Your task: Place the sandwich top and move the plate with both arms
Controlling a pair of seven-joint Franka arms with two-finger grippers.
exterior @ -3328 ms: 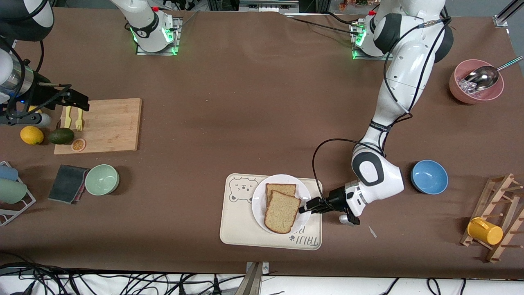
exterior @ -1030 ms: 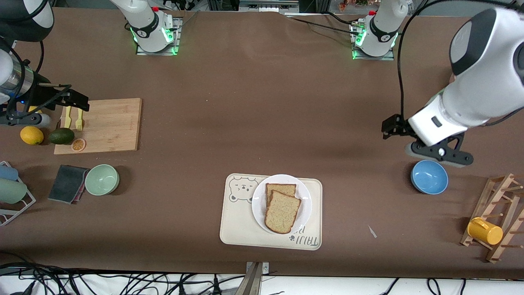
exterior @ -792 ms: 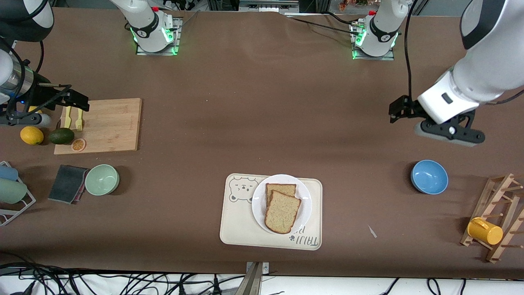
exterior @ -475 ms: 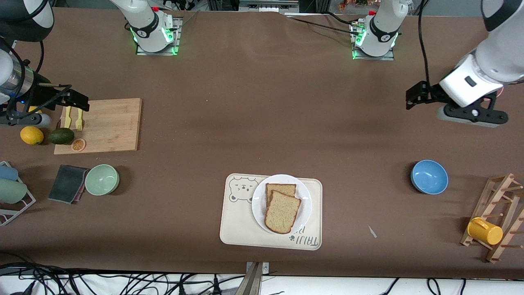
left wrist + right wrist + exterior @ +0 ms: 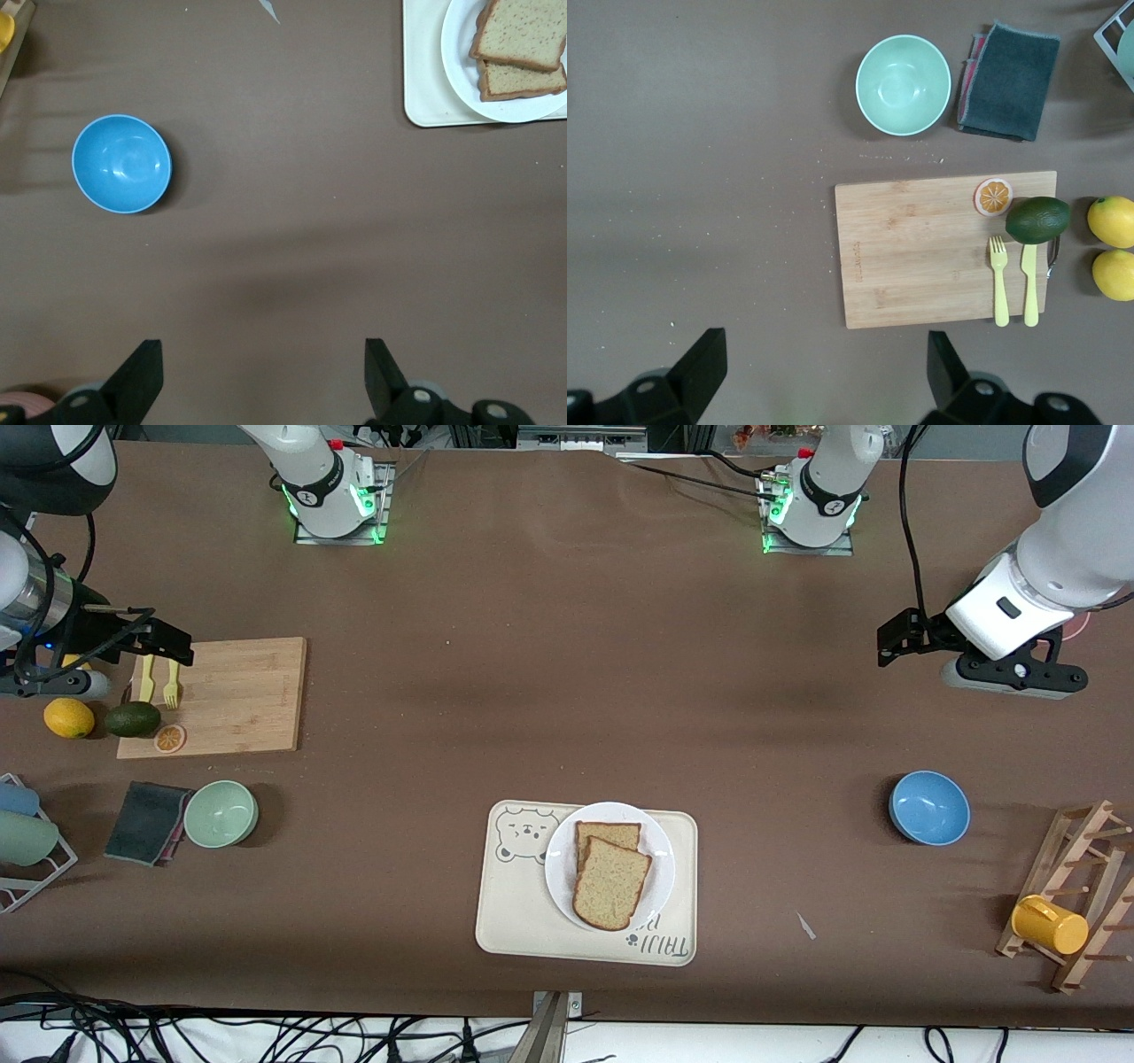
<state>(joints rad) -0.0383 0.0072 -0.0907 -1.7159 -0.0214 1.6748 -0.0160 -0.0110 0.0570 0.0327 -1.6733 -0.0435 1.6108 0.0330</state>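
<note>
Across the brown surface (image 5: 567,691) we see both arms raised and apart. The left pincer (image 5: 895,642) hangs over bare surface toward the left arm's end, its fingers (image 5: 142,376) spread wide and holding nothing. The right pincer (image 5: 164,642) waits over the edge of the wooden cutting board (image 5: 217,695), likewise released and empty, as its wrist view shows.

Nearer the front camera lies the cream tray (image 5: 532,930) with its bear drawing, and on it the white plate (image 5: 560,877), well apart from both pincers. On the plate rests the sandwich top (image 5: 609,884), laid askew over the other slice (image 5: 611,834) so that slice's crust shows. We judge the placing done and the plate move still ahead.

The plate looks rigid, glossy and likely slippery, and breakable if dropped; we would take it by the rim at two facing edges, one pincer each. The bread is light and soft and may slide if the plate tilts. Whether anything lies between the slices we cannot tell.

A blue bowl (image 5: 928,808) sits beside the tray toward the left arm's end.
</note>
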